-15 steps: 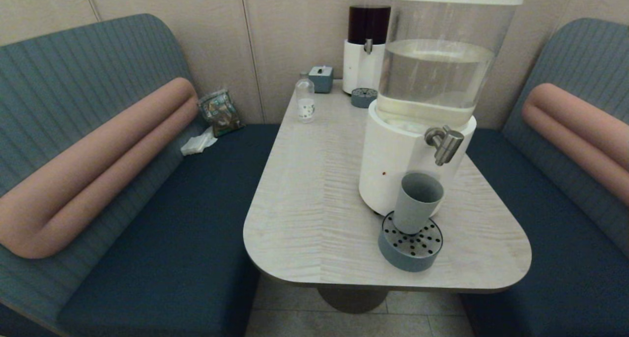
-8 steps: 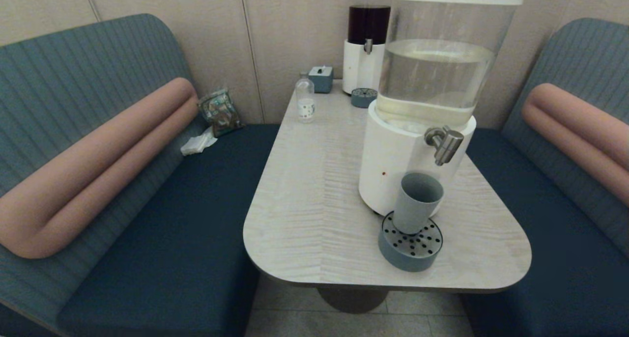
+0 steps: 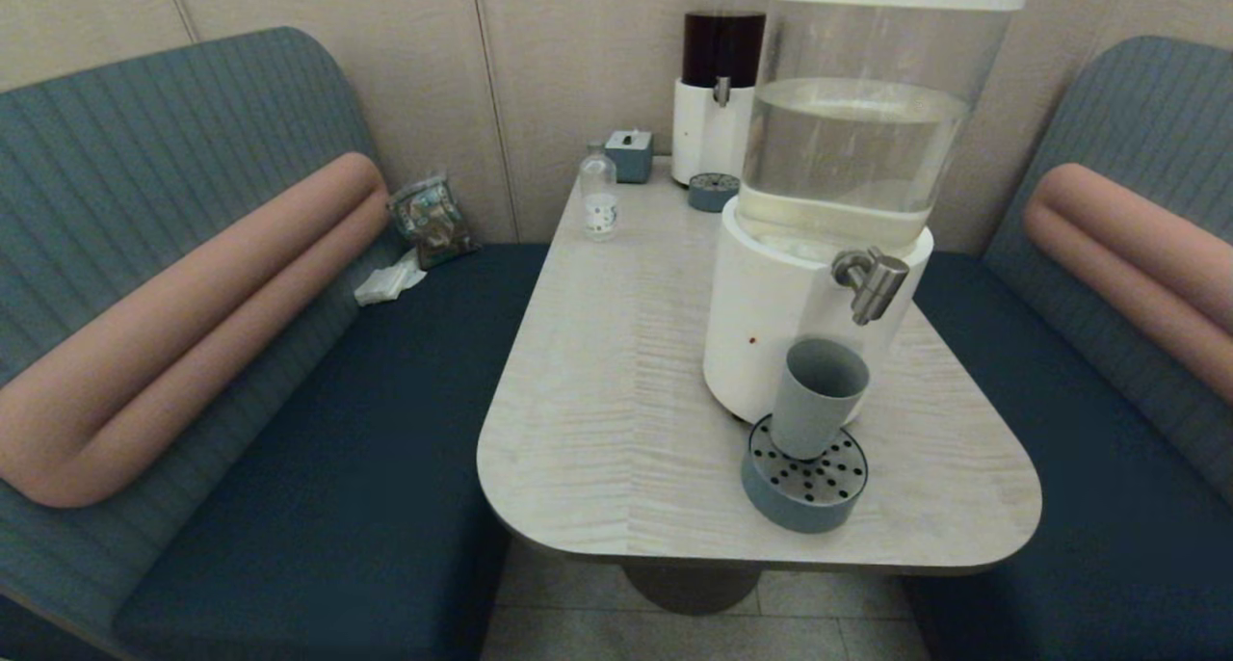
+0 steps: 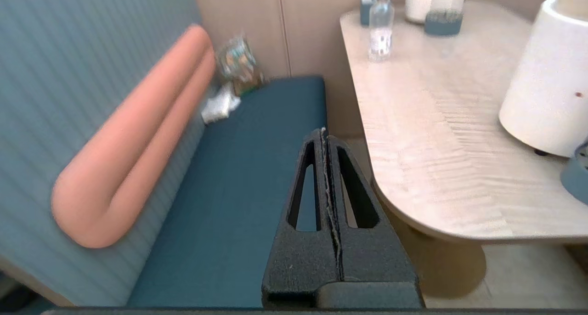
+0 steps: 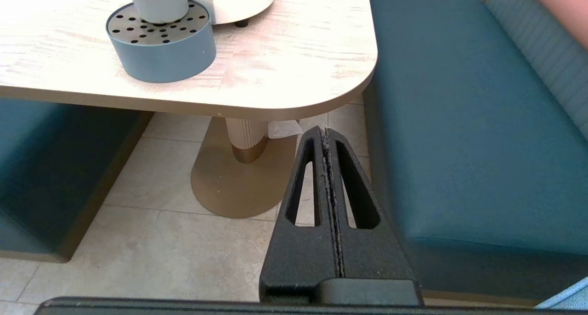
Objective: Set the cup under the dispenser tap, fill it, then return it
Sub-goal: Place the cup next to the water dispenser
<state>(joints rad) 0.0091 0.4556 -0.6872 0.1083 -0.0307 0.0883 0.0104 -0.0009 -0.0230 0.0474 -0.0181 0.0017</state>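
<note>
Both grippers are off the table, fingers pressed together: left gripper [image 4: 324, 136] rising over the bench seat [image 4: 239, 168], right gripper [image 5: 326, 133] idle above floor tiles. Ahead of the right one, the cup [image 3: 816, 396] stands on the drip tray [image 3: 804, 492] beneath the dispenser tap [image 3: 872, 283].

Both grippers look alike: the left gripper [image 4: 325, 136] and the right gripper [image 5: 325, 133] are matte black with a grainy, speckled surface. Each finger is a tapering wedge with a long triangular cut-out, widening to a chunky block at the lower middle of the frame. A pale, rough seam runs between the pressed-together fingers.
</note>
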